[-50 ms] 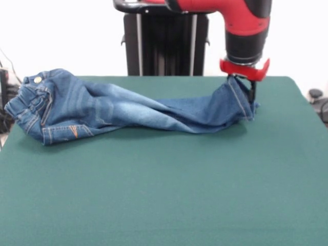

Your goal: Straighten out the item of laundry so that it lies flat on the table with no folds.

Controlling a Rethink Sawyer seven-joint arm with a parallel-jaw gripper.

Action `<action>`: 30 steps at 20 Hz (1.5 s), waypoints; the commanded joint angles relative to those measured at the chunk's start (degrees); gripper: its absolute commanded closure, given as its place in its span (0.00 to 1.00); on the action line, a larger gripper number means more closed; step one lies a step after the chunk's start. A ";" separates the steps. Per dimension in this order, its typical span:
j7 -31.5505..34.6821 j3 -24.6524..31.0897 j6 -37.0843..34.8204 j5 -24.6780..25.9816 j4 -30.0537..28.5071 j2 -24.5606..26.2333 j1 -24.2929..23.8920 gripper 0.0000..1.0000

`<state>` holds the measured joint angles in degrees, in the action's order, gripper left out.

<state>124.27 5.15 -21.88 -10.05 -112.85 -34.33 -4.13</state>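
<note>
A small pair of blue denim jeans (118, 110) lies across the far half of the green table (164, 195). It is bunched and twisted along its length. The waistband with its metal button (37, 80) sits at the left. The legs run rightward, folded over each other. At the right, the leg hem (240, 97) is pulled up off the cloth. My gripper (248, 88) hangs from the red arm directly above that hem and is shut on it; a dark finger (252, 91) shows beside the denim.
The table's right edge lies just beyond the gripper. Dark objects (319, 101) sit off the table at the right, and dark gear with cables (4, 84) at the left edge. Green cloth stretches wide in front of the jeans.
</note>
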 commanded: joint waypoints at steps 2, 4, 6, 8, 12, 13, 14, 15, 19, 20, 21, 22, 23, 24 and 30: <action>12.70 2.47 -8.41 -6.16 6.46 0.61 3.68 0.00; 13.38 2.03 -9.68 -6.90 7.37 -0.13 4.50 0.00; 13.32 2.23 -10.93 -7.64 7.56 -1.41 4.45 0.00; 13.12 1.82 -14.15 -7.82 7.88 -3.51 4.32 0.00; 12.20 0.25 -20.25 -7.13 7.61 -8.38 3.29 0.00; 12.27 -0.88 -21.09 -6.51 7.78 -9.55 3.52 0.00; 12.62 -2.44 -21.97 -5.56 8.34 -10.62 4.04 0.00; 12.60 -3.75 -22.67 -4.52 8.97 -11.52 4.36 0.00; 11.90 -9.44 -25.06 0.39 13.25 -12.88 5.74 0.00; 11.48 -10.72 -25.15 1.67 14.64 -12.29 5.80 0.00; 11.13 -11.34 -24.87 2.22 14.97 -12.06 5.60 0.00; 10.70 -12.17 -24.23 2.98 15.61 -11.24 5.31 0.00; 10.38 -12.94 -23.61 3.69 15.96 -10.62 5.17 0.00; 9.92 -13.64 -22.20 4.46 16.20 -9.62 4.80 0.00; 7.05 -14.53 -14.93 7.46 14.30 -5.85 2.12 0.00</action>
<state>124.27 -7.58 -40.67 -6.72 -98.68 -45.91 -1.43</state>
